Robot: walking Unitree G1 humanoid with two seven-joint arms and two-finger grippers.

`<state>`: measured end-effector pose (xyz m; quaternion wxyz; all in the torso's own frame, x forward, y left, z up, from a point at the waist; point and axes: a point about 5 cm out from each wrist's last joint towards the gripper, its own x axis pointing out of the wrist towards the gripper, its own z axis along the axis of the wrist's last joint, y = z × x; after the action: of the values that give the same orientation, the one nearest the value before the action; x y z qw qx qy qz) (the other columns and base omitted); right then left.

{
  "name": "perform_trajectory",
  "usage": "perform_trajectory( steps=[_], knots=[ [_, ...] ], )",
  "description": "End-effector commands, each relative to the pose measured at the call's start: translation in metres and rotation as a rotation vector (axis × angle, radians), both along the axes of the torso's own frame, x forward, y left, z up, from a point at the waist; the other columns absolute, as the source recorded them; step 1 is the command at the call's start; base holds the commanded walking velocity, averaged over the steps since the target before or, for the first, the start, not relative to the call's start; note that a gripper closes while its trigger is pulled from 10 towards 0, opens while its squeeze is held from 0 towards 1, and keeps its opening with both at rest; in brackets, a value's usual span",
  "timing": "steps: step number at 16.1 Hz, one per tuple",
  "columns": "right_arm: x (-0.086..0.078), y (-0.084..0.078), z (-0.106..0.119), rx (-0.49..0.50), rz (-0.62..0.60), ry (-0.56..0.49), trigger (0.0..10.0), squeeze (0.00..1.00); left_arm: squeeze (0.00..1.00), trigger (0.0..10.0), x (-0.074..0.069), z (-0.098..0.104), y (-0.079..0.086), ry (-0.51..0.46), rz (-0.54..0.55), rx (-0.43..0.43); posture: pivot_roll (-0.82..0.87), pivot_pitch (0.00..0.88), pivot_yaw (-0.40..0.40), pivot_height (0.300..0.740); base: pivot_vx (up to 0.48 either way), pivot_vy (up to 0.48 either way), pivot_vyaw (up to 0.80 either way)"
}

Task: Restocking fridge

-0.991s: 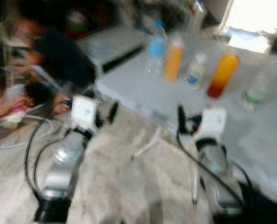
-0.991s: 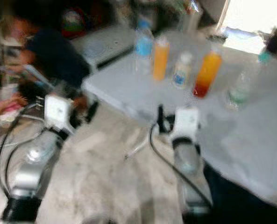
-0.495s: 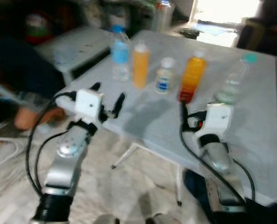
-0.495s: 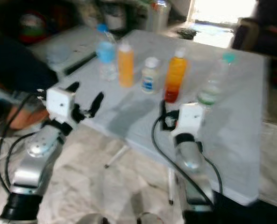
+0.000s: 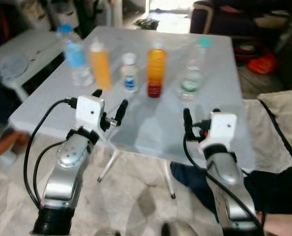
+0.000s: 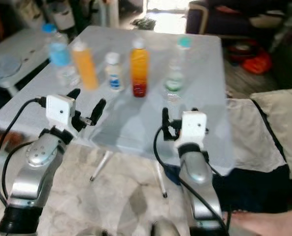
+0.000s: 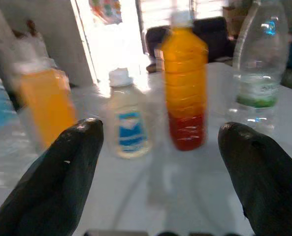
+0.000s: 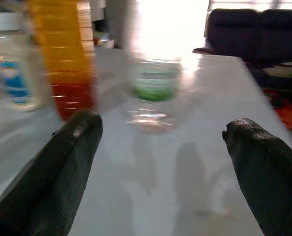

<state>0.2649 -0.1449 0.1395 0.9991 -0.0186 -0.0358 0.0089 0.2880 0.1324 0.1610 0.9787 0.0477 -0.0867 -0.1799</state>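
The left gripper (image 5: 110,102) is spread wide with nothing in it, low over the white table (image 5: 219,59). The right gripper (image 8: 158,162) is wide too, and empty. Past them stand five bottles in a row; the orange-and-red bottle (image 7: 185,83) seems nearest.

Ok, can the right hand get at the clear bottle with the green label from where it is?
Probably yes. The right hand is open over the table, pointing at the clear bottle, with bare tabletop between them. The orange-red bottle stands off to one side.
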Motion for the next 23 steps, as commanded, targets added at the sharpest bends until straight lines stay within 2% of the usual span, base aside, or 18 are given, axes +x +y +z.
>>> perform_trajectory(
  steps=[1, 3, 5, 6, 9, 11, 13, 14, 16, 19, 23],
  knots=[
    [0.000, -0.002, 0.007, -0.011, -0.003, -0.035, 10.0, 0.00, 0.00, 10.0, -0.002, -0.007, 0.000, 0.035, -0.003, -0.014, -0.09, 0.070, 0.074, 0.740, 0.000, 0.000, 0.00],
    [0.003, -0.004, 0.013, -0.038, -0.007, -0.062, 10.0, 0.00, 0.00, 10.0, -0.002, -0.012, 0.003, 0.056, 0.011, -0.030, -0.10, 0.067, 0.076, 0.740, 0.000, 0.000, 0.00],
    [0.007, -0.012, 0.020, -0.019, -0.036, -0.087, 10.0, 0.00, 0.00, 10.0, 0.000, -0.009, 0.002, 0.041, -0.002, -0.015, -0.09, 0.068, 0.074, 0.740, 0.000, 0.000, 0.00],
    [0.009, -0.014, 0.023, -0.042, -0.026, -0.101, 10.0, 0.00, 0.00, 10.0, 0.002, -0.007, 0.002, 0.038, -0.001, -0.015, -0.09, 0.071, 0.074, 0.740, 0.000, 0.000, 0.00],
    [0.024, -0.021, 0.046, -0.076, -0.013, -0.177, 10.0, 0.00, 0.00, 10.0, 0.000, -0.006, 0.000, 0.034, -0.006, -0.015, -0.08, 0.081, 0.077, 0.740, 0.000, 0.000, 0.00],
    [0.035, -0.032, 0.063, -0.113, -0.050, -0.229, 10.0, 0.00, 0.00, 10.0, -0.003, -0.006, -0.002, 0.038, -0.019, -0.012, -0.07, 0.089, 0.080, 0.740, 0.000, 0.000, 0.00],
    [0.041, -0.040, 0.070, -0.132, -0.073, -0.240, 10.0, 0.00, 0.00, 10.0, -0.005, -0.007, -0.001, 0.040, -0.022, -0.008, -0.06, 0.094, 0.081, 0.740, 0.000, 0.000, 0.00],
    [0.053, -0.056, 0.084, -0.179, -0.103, -0.270, 10.0, 0.00, 0.00, 10.0, -0.006, -0.005, 0.002, 0.040, -0.019, 0.004, -0.04, 0.104, 0.084, 0.740, 0.000, 0.000, 0.00],
    [0.063, -0.065, 0.093, -0.170, -0.099, -0.267, 10.0, 0.00, 0.00, 10.0, -0.008, -0.004, 0.005, 0.044, -0.021, 0.016, -0.03, 0.112, 0.088, 0.740, 0.000, 0.000, 0.00],
    [0.072, -0.064, 0.099, -0.159, -0.048, -0.266, 10.0, 0.00, 0.00, 10.0, -0.009, -0.003, 0.005, 0.046, -0.024, 0.022, -0.02, 0.121, 0.093, 0.740, 0.000, 0.000, 0.00],
    [0.079, -0.034, 0.108, -0.140, 0.163, -0.283, 10.0, 0.00, 0.00, 10.0, -0.010, -0.001, 0.008, 0.050, -0.025, 0.035, 0.00, 0.131, 0.096, 0.740, 0.000, 0.000, 0.00]
  ],
)
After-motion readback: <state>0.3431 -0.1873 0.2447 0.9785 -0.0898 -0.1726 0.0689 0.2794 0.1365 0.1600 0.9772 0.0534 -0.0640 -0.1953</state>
